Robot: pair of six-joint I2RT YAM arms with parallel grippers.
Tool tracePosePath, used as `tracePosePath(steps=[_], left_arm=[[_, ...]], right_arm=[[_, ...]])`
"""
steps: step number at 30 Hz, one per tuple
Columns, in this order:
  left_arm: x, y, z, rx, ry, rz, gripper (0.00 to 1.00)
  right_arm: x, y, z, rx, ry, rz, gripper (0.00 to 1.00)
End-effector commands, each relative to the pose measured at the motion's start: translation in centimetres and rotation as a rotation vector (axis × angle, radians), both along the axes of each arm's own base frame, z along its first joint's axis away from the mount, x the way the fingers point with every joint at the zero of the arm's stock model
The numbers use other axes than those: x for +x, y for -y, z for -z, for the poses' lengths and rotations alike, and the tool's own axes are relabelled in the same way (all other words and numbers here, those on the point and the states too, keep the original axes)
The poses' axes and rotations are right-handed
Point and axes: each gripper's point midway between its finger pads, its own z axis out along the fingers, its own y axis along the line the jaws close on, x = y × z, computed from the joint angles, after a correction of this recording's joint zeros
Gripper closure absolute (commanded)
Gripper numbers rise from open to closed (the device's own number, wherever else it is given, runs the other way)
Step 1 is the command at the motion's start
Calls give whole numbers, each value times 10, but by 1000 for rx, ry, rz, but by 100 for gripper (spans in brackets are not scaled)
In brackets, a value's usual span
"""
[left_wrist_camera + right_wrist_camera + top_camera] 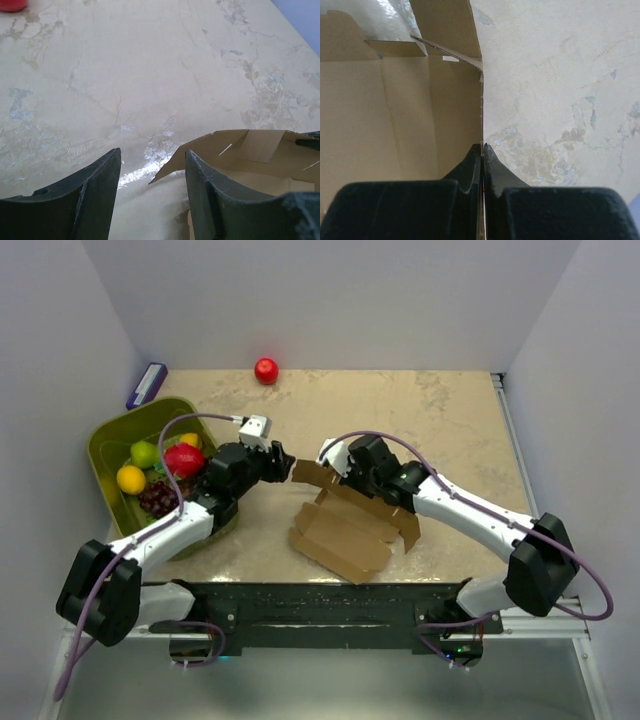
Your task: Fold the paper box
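**A:** Where is the paper box (345, 535)?
**B:** On the counter (450, 420), just right of the green fruit bin (105, 455). It is partly formed: base panel flat, the wall at the back raised, flaps loose.

**A:** And the right gripper (482, 147)?
**B:** On the back side of the box. Its fingers are pressed together on the top edge of a raised wall, with thin cardboard pinched between them. My judgement is that it anchors the wall upright so the carton neither slides nor falls flat.

**A:** And the left gripper (152, 155)?
**B:** Between the bin and the box, fingers moderately apart and holding nothing. A free flap corner points toward the gap, so it is probably lined up to take or push that flap.

**A:** Any risk?
**B:** The board is thin. A hard push could buckle the pinched wall.
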Motion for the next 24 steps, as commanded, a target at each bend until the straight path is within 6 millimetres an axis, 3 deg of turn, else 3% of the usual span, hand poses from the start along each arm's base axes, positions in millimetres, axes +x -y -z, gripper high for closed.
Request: tracePosePath(steps=[1,3,10,20,24], left_arm=[[17,16,-25,-65,40,27,41],[21,18,-23,-70,39,38,46],[34,25,-4,-89,-3,52,46],[64,40,27,-87,-82,61,46],[80,36,43,-46,-108,2,46]], right_arm=[[17,2,-5,-63,135,56,100],[19,1,2,-87,155,61,100],[24,7,20,-165,222,94,100],[24,4,13,-149,282,91,100],[24,4,15,-153,282,85,100]])
